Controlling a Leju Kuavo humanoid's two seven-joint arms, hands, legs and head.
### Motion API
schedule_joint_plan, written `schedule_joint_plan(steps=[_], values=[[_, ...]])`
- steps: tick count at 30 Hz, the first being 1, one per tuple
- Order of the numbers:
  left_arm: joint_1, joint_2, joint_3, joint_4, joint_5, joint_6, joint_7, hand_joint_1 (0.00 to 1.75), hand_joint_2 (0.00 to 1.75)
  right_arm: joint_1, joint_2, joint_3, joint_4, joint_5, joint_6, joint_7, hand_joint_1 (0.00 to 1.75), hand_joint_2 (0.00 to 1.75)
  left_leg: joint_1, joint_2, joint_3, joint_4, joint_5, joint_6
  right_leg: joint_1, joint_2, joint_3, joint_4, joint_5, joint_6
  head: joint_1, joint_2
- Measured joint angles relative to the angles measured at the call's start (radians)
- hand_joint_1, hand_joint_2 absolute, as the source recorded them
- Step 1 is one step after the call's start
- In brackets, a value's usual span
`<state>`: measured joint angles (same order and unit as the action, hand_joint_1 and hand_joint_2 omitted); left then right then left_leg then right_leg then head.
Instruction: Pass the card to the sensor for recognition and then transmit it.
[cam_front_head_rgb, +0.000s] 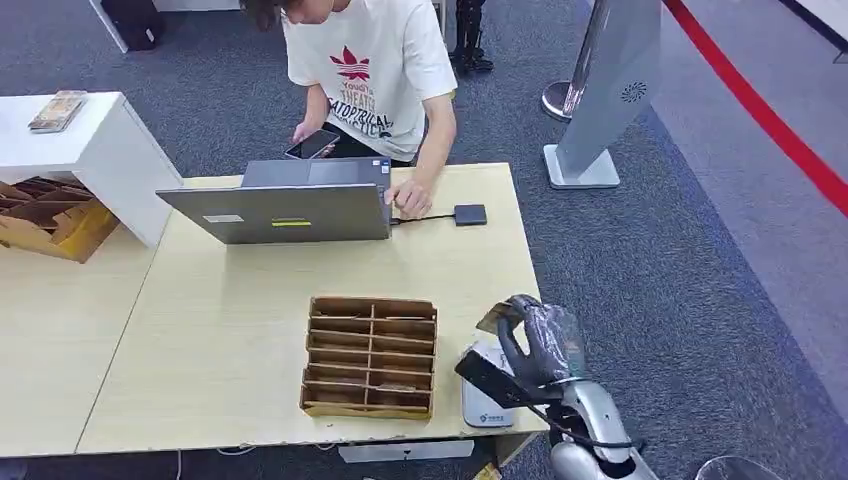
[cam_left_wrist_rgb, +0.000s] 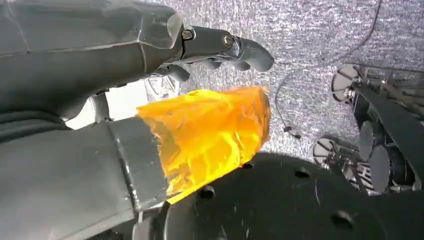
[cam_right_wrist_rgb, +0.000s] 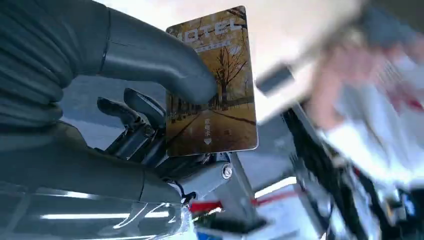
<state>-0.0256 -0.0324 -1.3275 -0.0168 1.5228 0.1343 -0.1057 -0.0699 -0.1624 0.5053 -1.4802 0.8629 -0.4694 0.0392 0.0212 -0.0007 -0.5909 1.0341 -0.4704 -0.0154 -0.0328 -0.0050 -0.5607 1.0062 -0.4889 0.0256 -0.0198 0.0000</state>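
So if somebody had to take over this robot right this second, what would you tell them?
Right hand: grips the hotel card, raised at the table's near right corner, over the white sensor.
Left hand: holds nothing, hanging by the floor.
Wooden card tray sits mid-table; a person works at the laptop.
Done: card picked up.
Left: scanning looks unfinished, then pass it on.

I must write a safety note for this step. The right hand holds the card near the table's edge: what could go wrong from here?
1. The right hand holds the card by one side only, under the thumb; it might slip or tilt.
2. The hand hangs over the white sensor at the table corner; a dropped card could fall to the floor.
3. The divider box stands close beside it; a sideways swing might knock it.
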Motion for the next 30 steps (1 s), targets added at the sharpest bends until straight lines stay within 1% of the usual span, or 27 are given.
schedule_joint_plan(steps=[3,5,6,8,11,14,20,24,30], values=[[-0.002,-0.01,-0.006,0.0,-0.001,0.01,-0.008,0.0,0.0,0.067,0.064,-0.08,-0.096,-0.016,-0.121,-0.089,1.75,1.75,0.0,0.0,-0.001,0.0,0.0,0.0,0.0,0.0,-0.001,0.0,-0.001,0.0,0.0,0.0],[-0.002,-0.013,-0.011,0.0,-0.002,0.013,-0.013,0.0,0.0,0.101,0.089,-0.113,-0.135,-0.022,-0.16,-0.122,1.75,1.75,0.0,0.0,-0.002,0.0,-0.001,0.0,0.0,0.0,-0.001,0.0,-0.001,0.0,0.001,0.0],[-0.004,-0.016,-0.014,0.0,-0.002,0.018,-0.014,0.0,0.0,0.113,0.108,-0.142,-0.17,-0.026,-0.184,-0.144,1.75,1.75,0.0,0.0,-0.002,0.0,-0.001,0.0,0.0,0.0,-0.001,0.0,-0.001,0.0,0.001,0.0],[-0.008,-0.018,-0.022,0.0,-0.002,0.02,-0.014,0.0,0.0,0.135,0.128,-0.167,-0.204,-0.027,-0.207,-0.17,1.75,1.75,0.0,0.001,-0.002,0.0,-0.002,0.0,0.0,0.0,-0.001,0.0,-0.001,0.0,0.001,0.0],[-0.012,-0.02,-0.025,0.0,-0.002,0.021,-0.015,0.0,0.0,0.161,0.154,-0.192,-0.241,-0.032,-0.221,-0.194,1.75,1.75,0.0,0.0,-0.002,0.0,-0.002,0.0,0.0,0.0,-0.001,0.0,-0.001,0.0,0.0,0.0],[-0.013,-0.023,-0.025,0.0,-0.002,0.021,-0.016,0.0,0.0,0.174,0.168,-0.209,-0.262,-0.034,-0.222,-0.2,1.75,1.75,0.0,0.001,-0.001,0.0,-0.002,0.0,0.0,0.0,-0.001,0.0,-0.001,0.0,0.0,0.0],[-0.014,-0.025,-0.026,0.0,-0.002,0.021,-0.02,0.0,0.0,0.179,0.183,-0.219,-0.276,-0.047,-0.222,-0.224,1.75,1.75,0.0,0.001,-0.002,0.0,-0.002,0.0,0.0,0.0,-0.001,0.0,-0.001,0.0,0.001,0.0],[-0.014,-0.025,-0.03,0.0,-0.002,0.021,-0.02,0.0,0.0,0.171,0.192,-0.219,-0.277,-0.067,-0.221,-0.251,1.75,1.75,0.0,0.001,-0.002,0.0,-0.002,0.0,0.0,0.0,-0.001,0.0,-0.001,0.0,0.0,0.0],[-0.015,-0.025,-0.037,0.0,-0.002,0.02,-0.02,0.0,0.0,0.158,0.203,-0.218,-0.277,-0.068,-0.221,-0.256,1.75,1.75,0.0,0.001,-0.002,0.0,-0.002,0.0,0.0,0.0,-0.001,0.0,-0.001,0.0,0.0,0.0]])
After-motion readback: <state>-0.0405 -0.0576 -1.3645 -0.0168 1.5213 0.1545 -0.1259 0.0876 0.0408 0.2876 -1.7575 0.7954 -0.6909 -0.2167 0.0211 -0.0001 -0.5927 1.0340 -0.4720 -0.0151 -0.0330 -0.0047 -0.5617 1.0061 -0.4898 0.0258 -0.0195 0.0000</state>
